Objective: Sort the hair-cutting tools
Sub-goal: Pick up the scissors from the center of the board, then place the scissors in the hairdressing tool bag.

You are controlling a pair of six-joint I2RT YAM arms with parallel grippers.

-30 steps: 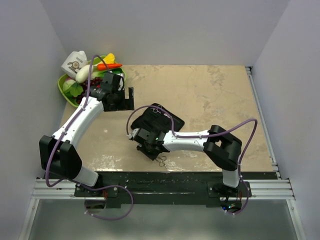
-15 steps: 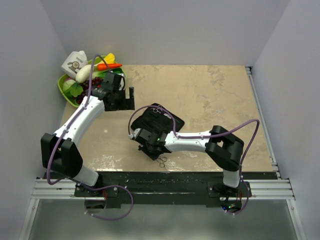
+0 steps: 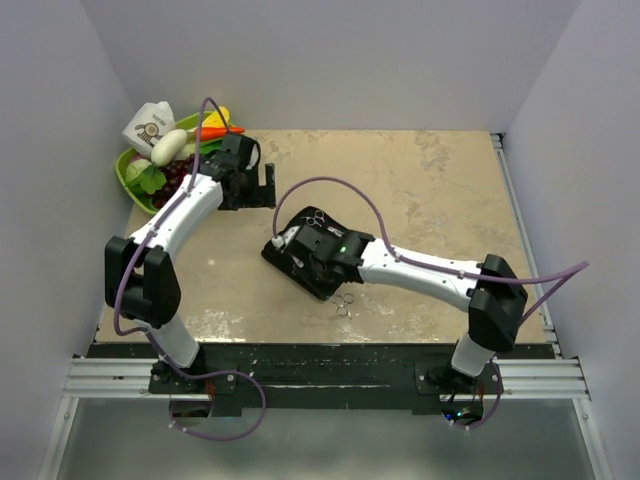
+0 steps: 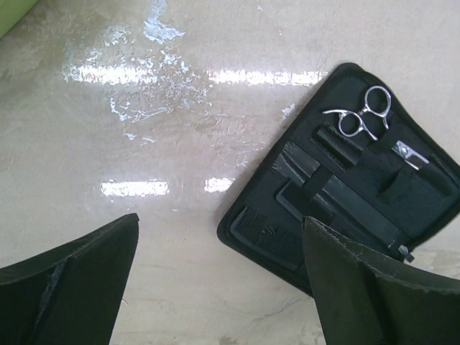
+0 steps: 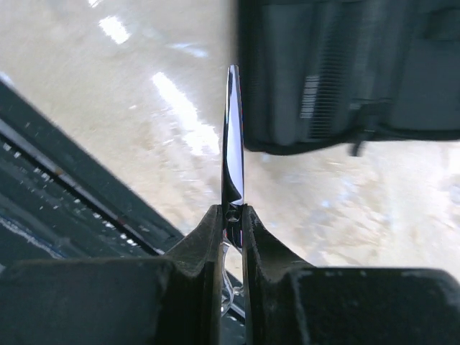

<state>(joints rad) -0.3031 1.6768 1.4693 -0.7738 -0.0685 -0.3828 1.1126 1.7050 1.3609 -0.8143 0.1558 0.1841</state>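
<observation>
The open black case (image 3: 310, 255) (image 4: 345, 187) lies mid-table. One pair of silver scissors (image 3: 315, 218) (image 4: 363, 115) sits strapped in its far corner. A black ribbed strip (image 4: 269, 237) (image 5: 325, 72), the comb by its look, lies in the case's near pocket. My right gripper (image 3: 338, 292) (image 5: 231, 212) is shut on the second pair of scissors (image 3: 345, 304) (image 5: 233, 136) at the pivot. Its blade points ahead beside the case's edge, and its rings hang back under the fingers. My left gripper (image 3: 265, 185) (image 4: 219, 219) hovers open, back-left of the case, holding nothing.
A green bowl (image 3: 135, 178) of toy vegetables and a white carton (image 3: 150, 125) stand in the back left corner. The black rail (image 3: 320, 360) (image 5: 65, 187) runs along the table's near edge, close to the held scissors.
My right gripper has closed on the scissors near the front edge and carried them right and back, clear above the table. The left arm has shifted a little farther back.
</observation>
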